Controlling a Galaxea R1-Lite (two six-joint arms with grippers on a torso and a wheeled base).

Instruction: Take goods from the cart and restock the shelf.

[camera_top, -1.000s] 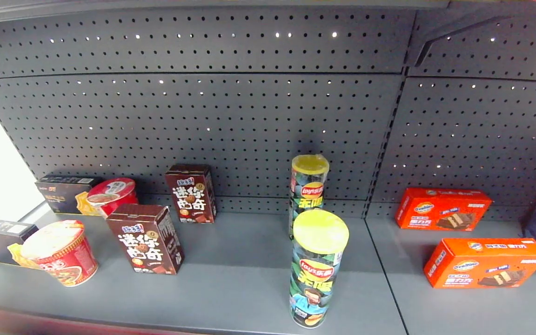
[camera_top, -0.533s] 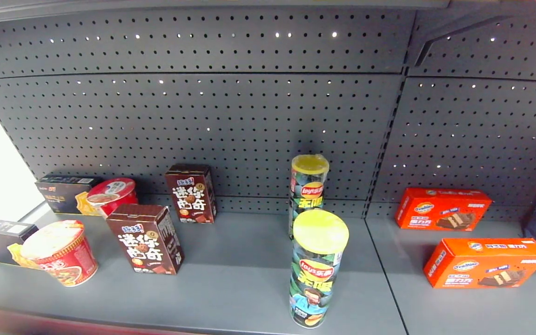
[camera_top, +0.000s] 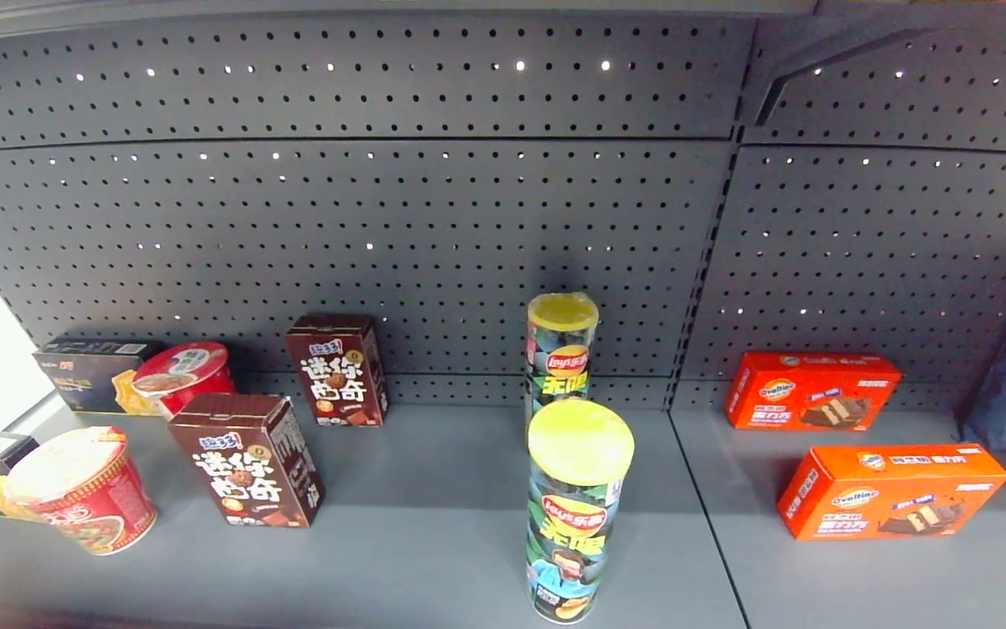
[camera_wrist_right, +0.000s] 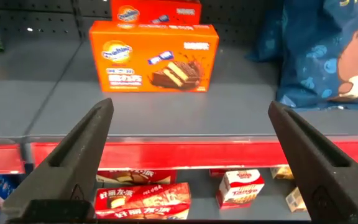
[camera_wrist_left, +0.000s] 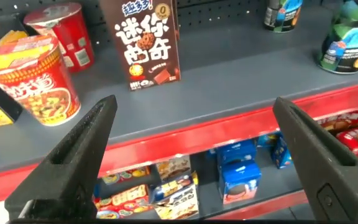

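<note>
The grey shelf holds two tall chip cans with yellow lids, one behind the other. Left of them stand two brown boxes and two red noodle cups. Two orange boxes lie on the right bay. My left gripper is open with nothing in it, in front of the shelf's red edge, facing a brown box and a noodle cup. My right gripper is open with nothing in it, before an orange box.
Black boxes sit behind the cups at the far left. A blue patterned bag leans at the right end. Below the red edge, a lower shelf carries small packs. Bare shelf floor lies between the brown boxes and the cans.
The whole head picture has shifted a little to the left, so the camera moved. The goods on the shelf keep their places.
</note>
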